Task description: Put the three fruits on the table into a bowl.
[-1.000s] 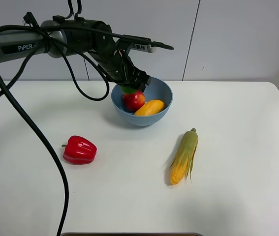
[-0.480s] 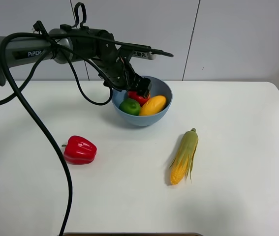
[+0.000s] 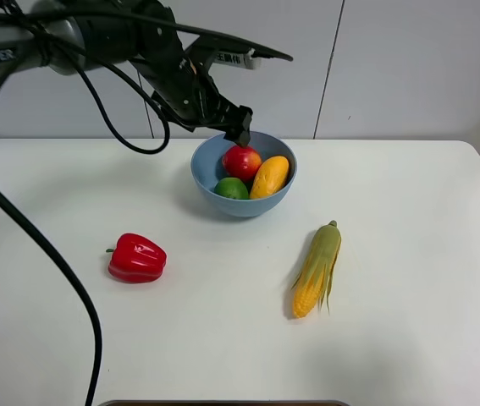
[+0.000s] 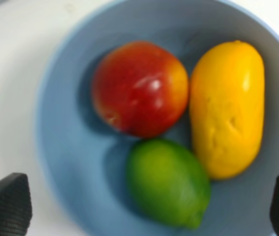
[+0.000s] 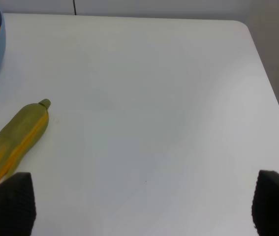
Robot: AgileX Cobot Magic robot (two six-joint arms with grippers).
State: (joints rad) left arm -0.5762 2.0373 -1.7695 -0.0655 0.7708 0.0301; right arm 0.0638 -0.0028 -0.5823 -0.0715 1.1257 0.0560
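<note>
The light-blue bowl (image 3: pixel 203 179) (image 4: pixel 60 147) stands at the back middle of the white table (image 3: pixel 409 211). Inside it lie the three fruits: the red apple (image 3: pixel 241 161) (image 4: pixel 139 87), the yellow-orange mango (image 3: pixel 270 176) (image 4: pixel 228 108) and the green lime (image 3: pixel 232 189) (image 4: pixel 169 182). My left gripper (image 3: pixel 240 134) (image 4: pixel 145 204) hangs open just above the bowl's far rim, holding nothing. In the right wrist view my right gripper (image 5: pixel 140 201) is open over bare table, its fingers wide apart; that arm does not show in the high view.
A red bell pepper (image 3: pixel 137 258) lies at the front left of the bowl. A corn cob in green husk (image 3: pixel 317 269) (image 5: pixel 11 142) lies at the front right. The left arm's black cable loops down the table's left side.
My left gripper opened and let the lime drop into the bowl beside the apple and mango. It then rose out of the bowl to above its far rim.
</note>
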